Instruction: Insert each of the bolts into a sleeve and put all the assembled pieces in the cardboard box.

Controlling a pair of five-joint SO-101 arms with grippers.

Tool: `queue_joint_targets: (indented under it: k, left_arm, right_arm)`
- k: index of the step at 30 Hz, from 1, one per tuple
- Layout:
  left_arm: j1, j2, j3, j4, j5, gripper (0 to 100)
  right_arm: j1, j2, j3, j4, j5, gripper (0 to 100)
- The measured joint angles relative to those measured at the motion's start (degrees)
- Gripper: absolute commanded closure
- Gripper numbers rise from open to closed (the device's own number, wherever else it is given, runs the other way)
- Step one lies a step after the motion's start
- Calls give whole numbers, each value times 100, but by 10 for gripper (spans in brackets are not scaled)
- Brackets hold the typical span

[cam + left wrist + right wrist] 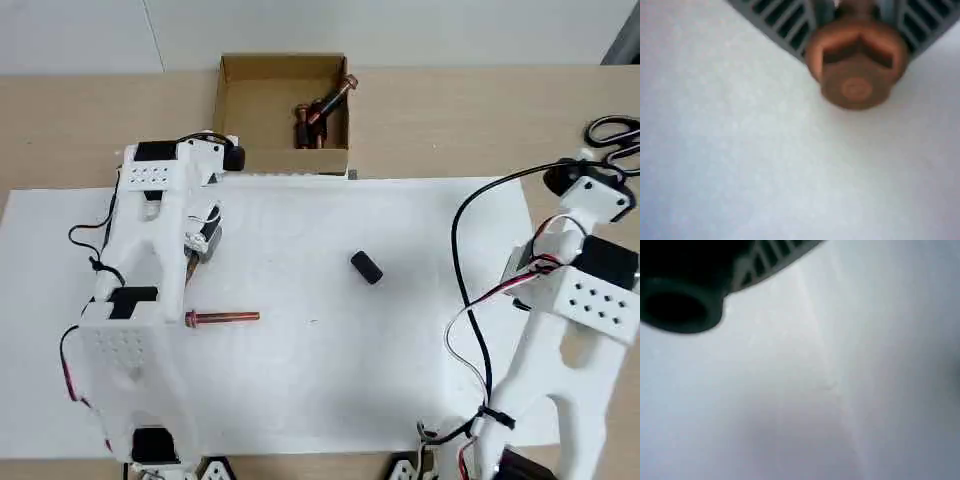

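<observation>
**Both claws loaded**

My left gripper (856, 17) was clamped on a copper bolt (857, 70); my right gripper (705, 265) held a black sleeve (677, 307). A second bolt (222, 318) and second sleeve (366, 267) lay apart on the white sheet (330, 400); assembled pieces (318, 112) sat in the cardboard box (255, 105).

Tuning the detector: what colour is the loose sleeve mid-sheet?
Black sleeve; clearest in high view.

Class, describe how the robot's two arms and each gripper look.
The left arm and right arm are white plastic shells with black motors and plates dotted with holes. Black, red and white cables trail the right arm, black ones the left. Gripper fingers are grey and ribbed.
</observation>
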Motion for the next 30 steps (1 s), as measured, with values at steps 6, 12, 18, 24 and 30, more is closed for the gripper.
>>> queue_joint_targets:
  k: [6,12,18,24,30]
  left_arm:
    - [-62,-352,-967,387,211,994]
    - [44,-1741,-1354,466,519,990]
    - [220,-3305,-1011,475,527,993]
    - [290,-5125,-26,475,123,993]
    - [290,-7385,1231,475,-9,993]
  right_arm:
    - [-211,0,0,0,0,996]
    - [-563,-334,-176,62,0,996]
    - [-1046,-1064,-554,132,0,996]
    - [-1442,-1996,-554,580,281,996]
    - [-1459,-2752,-554,958,352,996]
